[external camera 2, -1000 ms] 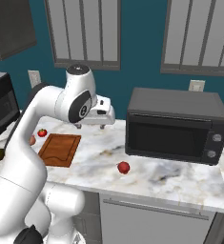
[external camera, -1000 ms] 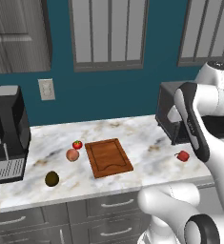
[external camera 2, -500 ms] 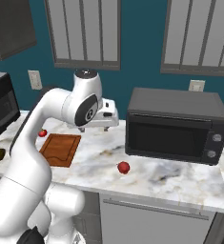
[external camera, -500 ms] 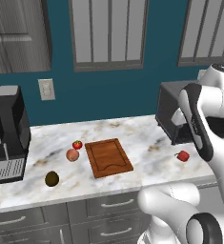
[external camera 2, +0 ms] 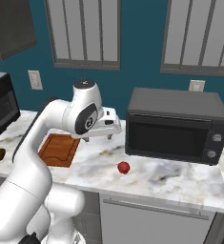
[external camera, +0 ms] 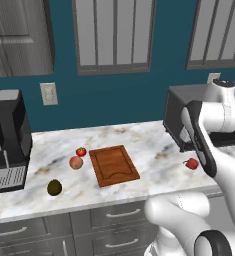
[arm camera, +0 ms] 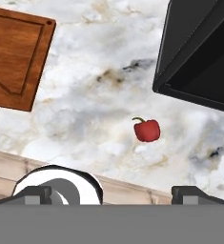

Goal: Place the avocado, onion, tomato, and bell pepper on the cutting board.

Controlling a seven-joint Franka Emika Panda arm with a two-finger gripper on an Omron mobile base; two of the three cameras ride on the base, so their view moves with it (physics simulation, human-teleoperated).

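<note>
Jaws spread fully wide, nothing between them; the gripper (arm camera: 111, 193) looks down at the marble counter (arm camera: 85, 105), high above it.

Nearest to the hand: the bell pepper (arm camera: 147, 130), lying alone on the marble just in front of the microwave (arm camera: 199, 52) and well apart from the cutting board (arm camera: 15, 57). In the right base view the pepper (external camera 2: 124, 167) sits near the counter's front edge, below and to the right of the hand.

Change over the last second: the arm has swung from above the board's side toward the microwave side, so the hand now hangs closer to the pepper. Judgement: the pepper is the first pick; the reach is under way, descent already begun.

Farther off, on the board's other side: the onion (external camera: 76, 162) just beside the board's left edge, the tomato (external camera: 81, 151) close behind it, and the avocado (external camera: 54, 187) near the front edge, toward the coffee machine (external camera: 6, 140). None has moved.

Board bare; all four items still to place. Next move needs centring over the pepper, then lowering further.
</note>
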